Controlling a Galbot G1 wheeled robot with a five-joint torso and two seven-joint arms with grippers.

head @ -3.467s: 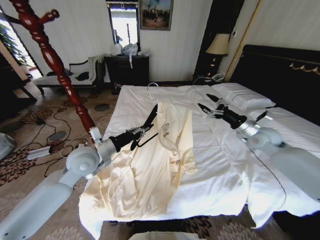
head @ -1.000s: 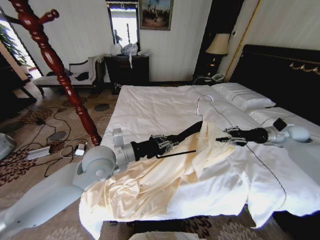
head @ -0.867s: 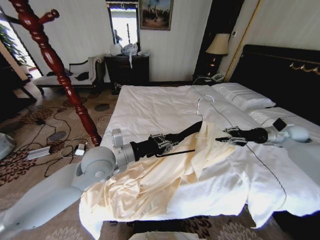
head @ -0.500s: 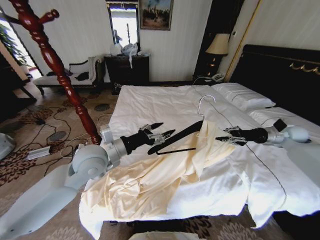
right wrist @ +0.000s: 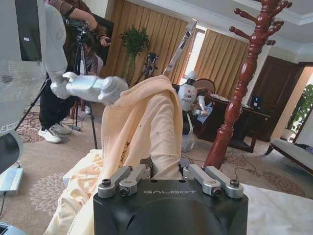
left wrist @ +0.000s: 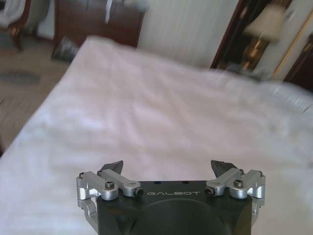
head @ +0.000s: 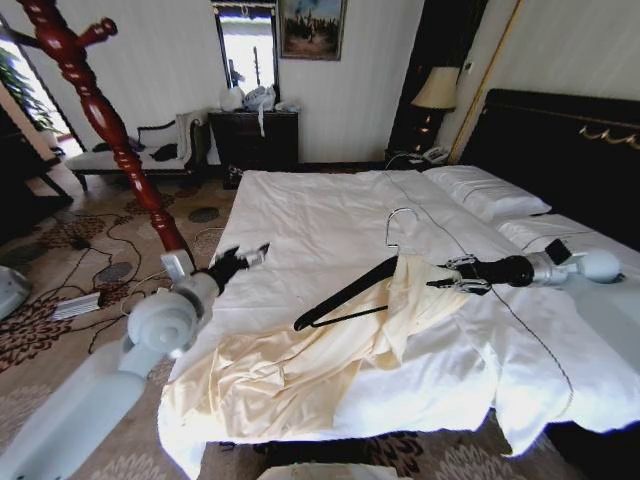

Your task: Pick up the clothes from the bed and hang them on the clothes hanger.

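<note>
The bed (head: 330,215) is taken as the landmark. The garment (head: 300,375) is spread over its near half, with its lower part bunched and trailing toward the foot-side corner nearest the coat stand (head: 105,125). Its upper part is lifted clear of the sheet and is draped over one end of the hanger (head: 345,295) near the middle of the bed.

The right gripper (head: 447,281) is held well above the bed, on the side of the hanger toward the pillows (head: 487,195). Its jaws are clenched on a fold of the garment's raised upper edge; in the right wrist view the cream cloth (right wrist: 142,132) is seen pinched between the fingers and rising ahead of the gripper (right wrist: 166,171).

The hanger is tilted: its black bar slopes down from the cloth toward the coat-stand side of the bed, and its silver hook (head: 397,225) is raised above the cloth. The right gripper is closed on its end through the cloth.

The left gripper (head: 245,257) is held above the bed's edge on the coat-stand side, well apart from the hanger. Its jaws are released and nothing is held; in the left wrist view the spread fingertips (left wrist: 111,166) are seen over bare white sheet.
</note>
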